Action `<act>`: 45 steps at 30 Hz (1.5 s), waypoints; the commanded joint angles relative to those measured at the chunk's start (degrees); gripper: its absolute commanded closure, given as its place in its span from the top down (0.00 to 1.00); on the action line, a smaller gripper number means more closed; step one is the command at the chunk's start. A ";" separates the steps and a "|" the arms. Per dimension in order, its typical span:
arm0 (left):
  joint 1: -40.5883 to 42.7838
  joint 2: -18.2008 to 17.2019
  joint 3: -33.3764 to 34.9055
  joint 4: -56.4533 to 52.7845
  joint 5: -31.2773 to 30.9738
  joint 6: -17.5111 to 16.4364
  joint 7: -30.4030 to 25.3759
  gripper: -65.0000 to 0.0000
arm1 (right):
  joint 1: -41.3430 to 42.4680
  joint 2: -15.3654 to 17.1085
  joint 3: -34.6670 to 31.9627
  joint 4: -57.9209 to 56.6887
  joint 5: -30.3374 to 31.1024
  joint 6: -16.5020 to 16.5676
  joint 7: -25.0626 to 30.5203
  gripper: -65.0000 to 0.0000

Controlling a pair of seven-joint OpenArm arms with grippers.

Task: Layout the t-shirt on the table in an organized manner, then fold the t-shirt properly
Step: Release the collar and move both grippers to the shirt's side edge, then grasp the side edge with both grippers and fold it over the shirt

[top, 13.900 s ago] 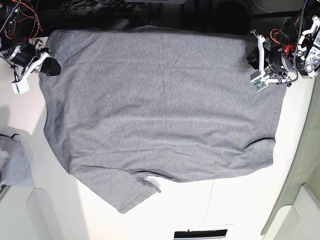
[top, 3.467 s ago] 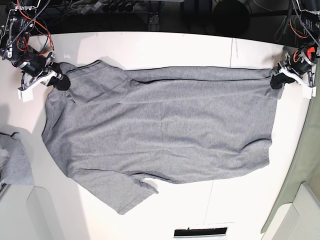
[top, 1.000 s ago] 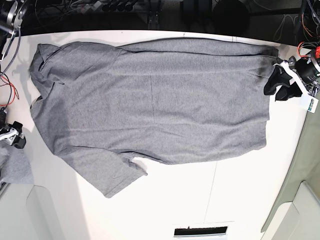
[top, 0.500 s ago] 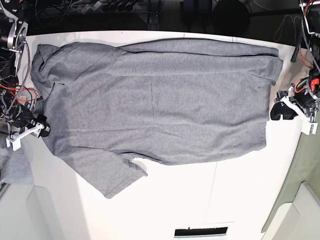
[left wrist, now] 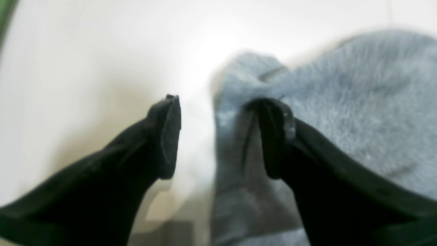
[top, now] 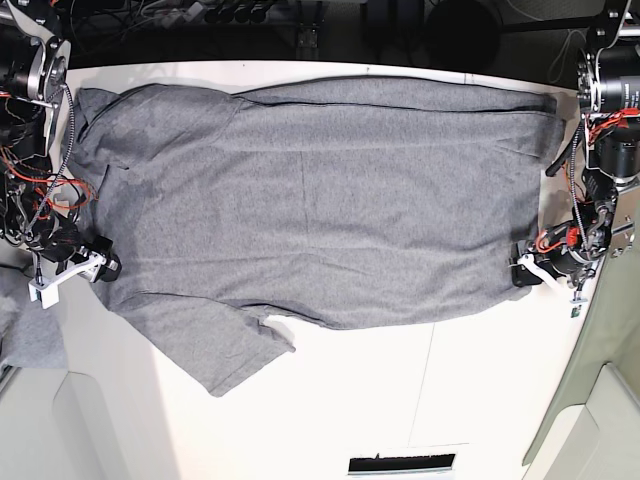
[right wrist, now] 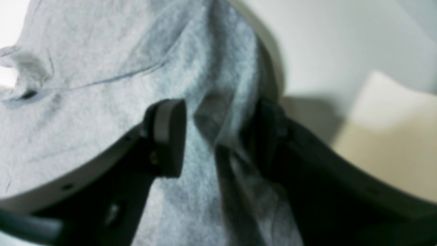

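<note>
Working: both near corners of the t-shirt (top: 310,200), judging next step = pinch + fold.
Shirt pos: spread flat on the table (top: 400,400), long axis running side to side in base view; collar end toward my R arm, hem end toward my L arm. One sleeve sticks out toward the near edge.
L gripper (left wrist: 218,136): jaws wide apart, nothing held. Hem corner lies between them, bunched against one pad; other pad sits over bare table. Base view puts it right at the shirt's lower hem corner.
R gripper (right wrist: 213,136): jaws parted, straddling a raised ridge of fabric at the shirt's edge; cloth touches the far finger, not pinched as far as I can tell.
Key relation: each corner sits in the gap of the arm on its own side, so neither arm needs to cross; fold would go across the short axis, away from the near edge (my guess).
Nearer arm: about equal, both at cloth.
Hard to see: both wrist views blurred; can't tell how many layers are in either gap. Base view: jaws too small to read.
Cut off: grey cloth bundle (top: 25,335) at frame edge by my R arm, only partly in view.
</note>
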 commanded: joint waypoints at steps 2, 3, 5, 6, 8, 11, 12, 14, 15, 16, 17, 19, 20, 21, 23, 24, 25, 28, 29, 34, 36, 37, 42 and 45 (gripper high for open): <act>-1.36 0.07 0.90 0.52 1.25 2.10 -0.39 0.59 | 0.59 0.28 -0.04 0.24 0.87 -0.39 -1.97 0.50; -1.20 0.59 1.25 0.52 2.08 2.91 -0.42 0.59 | 0.59 0.09 -0.04 0.24 1.11 -0.37 -1.99 0.50; -1.05 1.53 1.57 0.52 2.47 3.15 -0.35 0.59 | 0.57 -0.39 -0.04 0.24 1.07 0.70 -2.21 0.49; -1.05 1.97 1.57 0.52 2.45 3.13 -0.31 0.59 | 0.57 -0.52 -0.04 0.24 1.09 1.70 -2.49 0.47; -1.09 2.51 1.57 0.52 2.45 3.08 -0.17 0.57 | 0.59 -0.87 -0.04 0.24 1.09 2.95 -3.21 0.37; -1.07 3.13 1.57 0.52 2.43 2.43 0.57 0.36 | 0.57 -0.98 -0.04 0.24 1.11 5.03 -3.50 0.18; -1.05 3.21 1.57 0.52 2.45 1.44 0.72 0.25 | 0.59 -0.96 -0.04 0.24 1.11 5.68 -3.48 0.11; -1.01 3.17 1.57 0.52 2.45 -2.10 0.72 0.03 | 0.59 -0.96 -0.04 0.66 1.11 6.73 -3.45 0.00; -1.09 3.10 1.57 0.55 2.43 -3.80 0.72 0.00 | 0.59 -0.96 -0.04 1.11 1.11 6.75 -3.45 0.00; -1.14 2.86 1.57 0.66 2.43 -5.75 0.72 0.00 | 0.59 -0.94 -0.04 1.75 1.11 6.73 -3.48 0.00; -1.11 2.47 1.57 1.05 2.19 -8.00 0.72 0.00 | 0.59 -0.92 -0.04 2.56 1.11 6.73 -3.54 0.00; -1.11 1.53 1.57 2.12 -0.11 -13.42 1.42 0.00 | 0.57 -0.94 -0.04 4.55 1.11 6.73 -4.24 0.00; -1.09 0.87 1.57 2.91 -1.73 -16.24 2.64 0.00 | 0.57 -0.92 -0.04 5.73 1.11 6.73 -5.22 0.00; -1.09 0.11 1.57 3.76 -4.22 -18.24 4.52 0.00 | 0.55 -0.79 -0.04 6.91 1.11 6.75 -6.82 0.00; -1.05 -1.66 1.57 5.64 -10.29 -18.24 9.46 0.00 | 0.35 -0.35 -0.04 9.53 1.25 7.08 -10.27 0.00; -0.90 -2.60 1.57 6.62 -13.38 -18.24 12.26 0.00 | -0.09 0.11 -0.04 10.78 1.95 7.28 -11.28 0.00; -0.66 -3.54 1.57 7.82 -16.26 -18.24 14.99 0.00 | -0.83 0.74 -0.04 12.26 3.37 7.54 -11.54 0.00; 1.14 -6.62 1.57 12.24 -22.91 -18.24 21.24 0.00 | -4.44 3.28 -0.04 17.57 7.26 7.52 -11.89 0.00; 2.08 -7.61 1.57 13.97 -24.74 -18.24 22.99 0.00 | -5.86 4.22 -0.02 19.32 8.22 7.52 -12.22 0.00; 8.59 -12.07 1.57 22.64 -32.15 -18.24 29.22 0.00 | -13.25 8.07 0.02 26.69 11.91 7.54 -12.96 0.00; 11.32 -13.22 1.57 25.79 -32.81 -18.24 29.94 0.00 | -15.54 8.98 0.02 28.52 12.22 7.52 -12.94 0.00; 12.55 -13.73 1.57 27.15 -32.81 -18.24 29.88 0.00 | -16.46 9.33 0.11 29.16 12.22 7.52 -12.94 0.00; 16.24 -15.23 1.55 29.53 -32.76 -18.24 29.68 0.00 | -19.10 9.81 1.90 29.77 12.24 7.52 -12.94 0.00; 16.85 -15.61 1.44 29.51 -32.81 -18.24 29.38 0.00 | -19.58 9.81 4.46 29.77 12.48 7.52 -12.83 0.00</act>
